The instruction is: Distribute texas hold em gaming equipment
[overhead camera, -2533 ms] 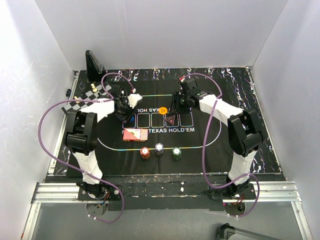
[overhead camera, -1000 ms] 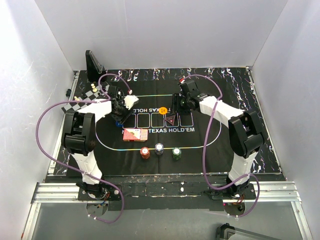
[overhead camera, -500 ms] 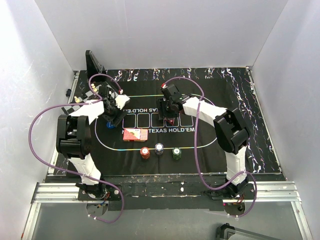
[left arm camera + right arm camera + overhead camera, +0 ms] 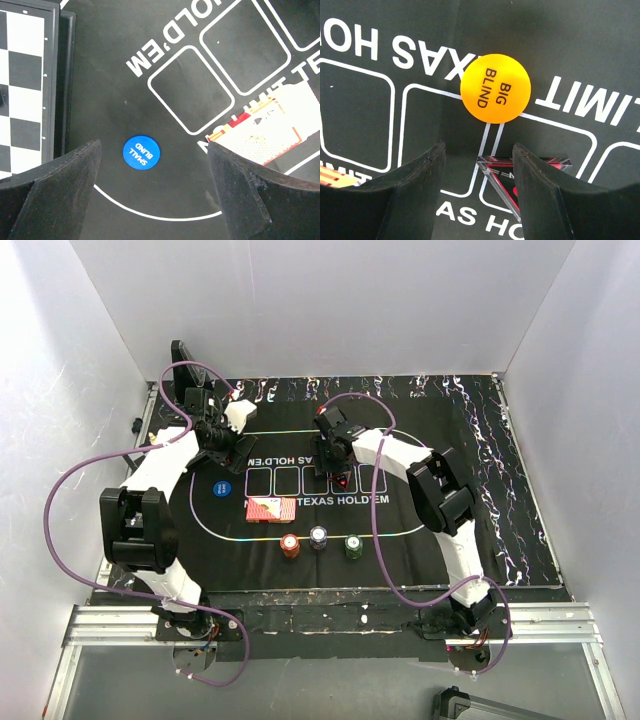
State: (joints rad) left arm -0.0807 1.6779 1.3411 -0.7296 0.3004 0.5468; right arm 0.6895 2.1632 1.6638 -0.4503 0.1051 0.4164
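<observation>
My left gripper (image 4: 155, 200) hangs open above the black hold'em mat (image 4: 420, 510), and nothing is between its fingers. A blue "small blind" chip (image 4: 141, 152) lies flat on the mat just ahead of it, seen also as the blue chip (image 4: 217, 490) from above. The red-backed cards (image 4: 265, 135) lie to its right. My right gripper (image 4: 479, 190) is open and low over the mat. The orange "big blind" button (image 4: 495, 88) lies just beyond its tips. The dark triangular marker (image 4: 520, 185) pokes one corner between the fingers. Red (image 4: 290, 546), grey (image 4: 318, 537) and green (image 4: 353, 546) chips sit near the mat's front line.
A black-and-white chessboard (image 4: 25, 85) lies at the mat's left edge, close to my left gripper. A black stand (image 4: 185, 365) rises at the back left corner. White walls close in the table on three sides.
My left gripper has opened, left the blue chip on the mat and drawn back toward the far left. My right arm has swung left, over the orange button and the marker.
</observation>
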